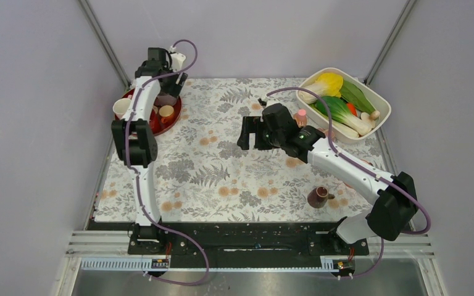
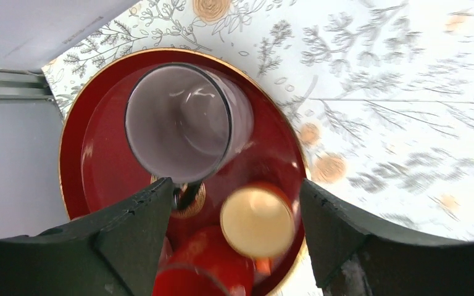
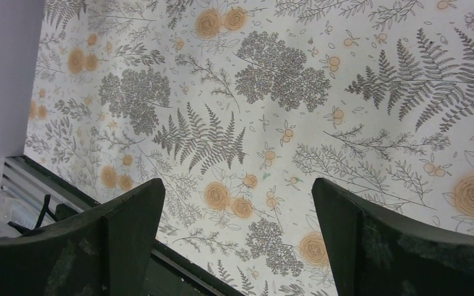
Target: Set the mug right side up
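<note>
Fingers of the left gripper [image 2: 233,191] stand wide apart and hold nothing. Just past their tips the mug [image 2: 182,123] stands mouth up on the red tray [image 2: 95,172], very close to one finger; I cannot tell if they touch. A small cup [image 2: 257,222] lies between the fingers, lower down. The turning seems done, so the step is a clean retreat: move off sideways, to the right, so that no finger catches the rim. The right gripper [image 3: 237,191] hangs wide open and empty over the tablecloth [image 3: 271,80], well apart.
</note>
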{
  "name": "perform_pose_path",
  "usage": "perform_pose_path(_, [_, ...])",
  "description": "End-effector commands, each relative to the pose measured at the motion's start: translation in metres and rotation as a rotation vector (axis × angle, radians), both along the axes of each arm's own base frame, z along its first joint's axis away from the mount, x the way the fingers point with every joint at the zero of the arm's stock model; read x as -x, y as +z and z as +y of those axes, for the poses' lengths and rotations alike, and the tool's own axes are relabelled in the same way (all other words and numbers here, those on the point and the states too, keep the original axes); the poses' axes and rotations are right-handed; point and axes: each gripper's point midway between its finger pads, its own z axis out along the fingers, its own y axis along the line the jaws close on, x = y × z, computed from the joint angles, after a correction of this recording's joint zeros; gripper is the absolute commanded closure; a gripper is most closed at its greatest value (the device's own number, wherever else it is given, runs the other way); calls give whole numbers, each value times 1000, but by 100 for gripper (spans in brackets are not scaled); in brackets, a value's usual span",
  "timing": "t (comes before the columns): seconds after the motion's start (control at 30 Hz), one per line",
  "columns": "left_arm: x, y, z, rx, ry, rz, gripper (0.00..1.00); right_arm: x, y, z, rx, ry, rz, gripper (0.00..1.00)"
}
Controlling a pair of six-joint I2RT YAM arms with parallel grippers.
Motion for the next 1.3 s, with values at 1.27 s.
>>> perform_pose_path(1.27, [24,-89,-24,-128,55,244,42,12,23,-23,12,-26,-79,1])
